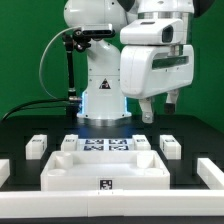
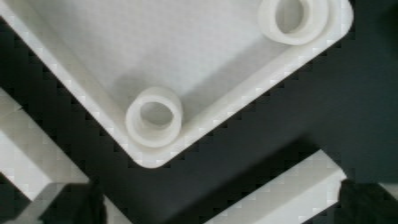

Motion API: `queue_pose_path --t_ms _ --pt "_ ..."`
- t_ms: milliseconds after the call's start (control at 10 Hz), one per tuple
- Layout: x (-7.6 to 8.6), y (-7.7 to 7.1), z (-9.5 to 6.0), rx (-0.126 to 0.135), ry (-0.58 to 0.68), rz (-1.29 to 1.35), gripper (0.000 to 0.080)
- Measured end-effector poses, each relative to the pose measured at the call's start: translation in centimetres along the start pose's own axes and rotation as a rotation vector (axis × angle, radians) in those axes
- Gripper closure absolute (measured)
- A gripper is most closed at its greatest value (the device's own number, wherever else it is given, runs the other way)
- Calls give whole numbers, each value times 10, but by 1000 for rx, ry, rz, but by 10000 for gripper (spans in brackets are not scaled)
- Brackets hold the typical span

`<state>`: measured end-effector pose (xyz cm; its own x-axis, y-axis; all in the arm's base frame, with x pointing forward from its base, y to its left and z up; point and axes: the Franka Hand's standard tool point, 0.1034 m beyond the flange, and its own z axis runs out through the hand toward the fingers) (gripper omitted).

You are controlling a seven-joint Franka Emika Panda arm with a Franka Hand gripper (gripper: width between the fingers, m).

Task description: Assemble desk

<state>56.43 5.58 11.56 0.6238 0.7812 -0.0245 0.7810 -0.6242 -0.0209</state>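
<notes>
The desk top point(image 1: 70, 172) lies flat at the front middle of the black table, rim up, with a marker tag on its front edge. Its white legs lie loose on either side: two at the exterior view's left point(image 1: 37, 146) point(image 1: 69, 141) and two at its right point(image 1: 143, 140) point(image 1: 170, 147). My gripper point(image 1: 158, 108) hangs well above the table, over the right-hand legs, open and empty. The wrist view shows a corner of the desk top point(image 2: 196, 60) with two round leg sockets point(image 2: 157, 115) point(image 2: 299, 18). My gripper point(image 2: 214, 216) holds nothing there.
The marker board point(image 1: 105, 147) lies just behind the desk top. White bars lie at the table's left edge point(image 1: 4, 170) and right edge point(image 1: 208, 172). The robot base point(image 1: 100, 95) stands behind. A white strip point(image 2: 267, 190) crosses the wrist view; I cannot tell what it is.
</notes>
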Motion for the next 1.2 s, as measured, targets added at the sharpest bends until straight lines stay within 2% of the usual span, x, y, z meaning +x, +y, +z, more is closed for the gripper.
queue_pose_path --t_ms 700,800,1000,1100,1200 --pt "-3 1 0 -1 -2 -47 150" --pt "-18 4 -2 -2 -7 -142 150" --pt "-52 -8 5 -2 -8 -331 150" --pt "-64 -11 10 6 -12 -416 150" --pt "-62 -9 9 5 -11 -471 150"
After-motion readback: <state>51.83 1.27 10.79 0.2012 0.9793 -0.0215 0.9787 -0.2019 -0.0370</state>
